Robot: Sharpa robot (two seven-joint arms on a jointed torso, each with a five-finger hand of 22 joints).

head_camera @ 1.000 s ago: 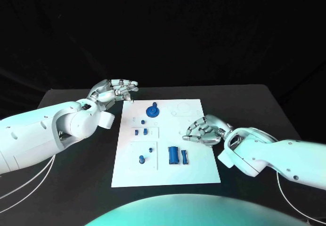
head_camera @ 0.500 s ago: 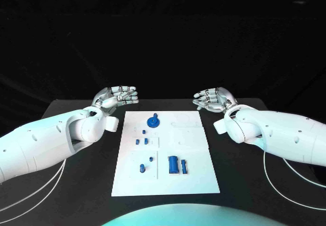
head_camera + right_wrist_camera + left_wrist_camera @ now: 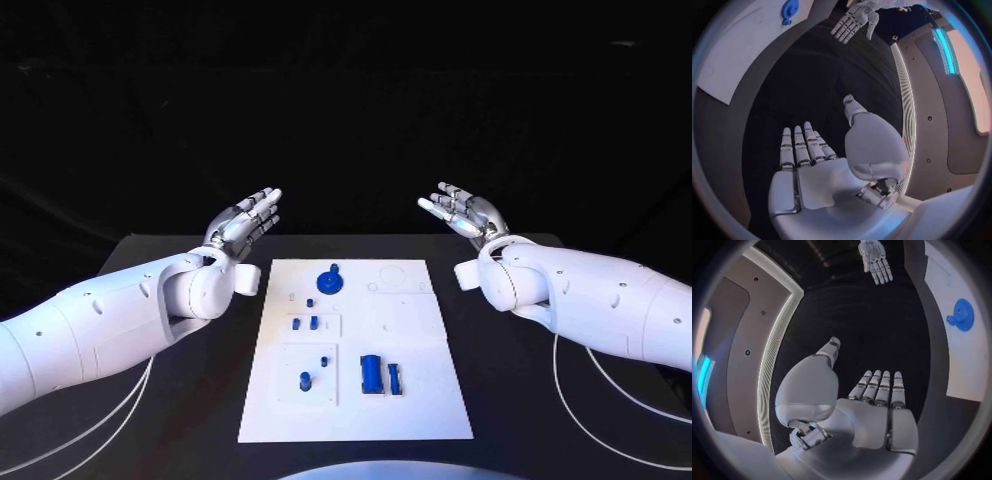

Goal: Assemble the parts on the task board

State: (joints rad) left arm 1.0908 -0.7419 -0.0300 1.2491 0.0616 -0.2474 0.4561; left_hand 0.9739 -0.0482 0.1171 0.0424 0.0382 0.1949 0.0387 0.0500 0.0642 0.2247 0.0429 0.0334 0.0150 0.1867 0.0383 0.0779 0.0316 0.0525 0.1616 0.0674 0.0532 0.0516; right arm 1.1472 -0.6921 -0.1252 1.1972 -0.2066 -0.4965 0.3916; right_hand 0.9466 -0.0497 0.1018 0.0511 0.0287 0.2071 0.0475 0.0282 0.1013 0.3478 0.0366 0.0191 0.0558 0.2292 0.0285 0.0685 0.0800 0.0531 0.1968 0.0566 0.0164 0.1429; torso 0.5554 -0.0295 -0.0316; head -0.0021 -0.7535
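Left robot hand is raised above the far left of the black tabletop, fingers straight and spread, palm bare, holding nothing; the left wrist view confirms the flat, unloaded palm. The white rectangular task board lies flat at mid-tabletop, between the two arms and below both hands. On it, going left to right: two small blue pegs in the near-left outlined field, two short blue pieces just above them, a round blue disc with a knob near the far edge, then a blue block with a slim blue bar just beside it. Whether each piece is seated or merely lying on the board cannot be told from these views. The right half of the board shows faint outlines with no blue in them. Right robot hand mirrors the left: lifted, fingers extended and apart, palm bare. Judgement: this posture fits either hands lifted off between placements or hands withdrawn with the work finished. For any further handling, come down vertically over one piece, pinch it at the sides, and keep the other hand off the board so neighbouring small parts are not nudged.
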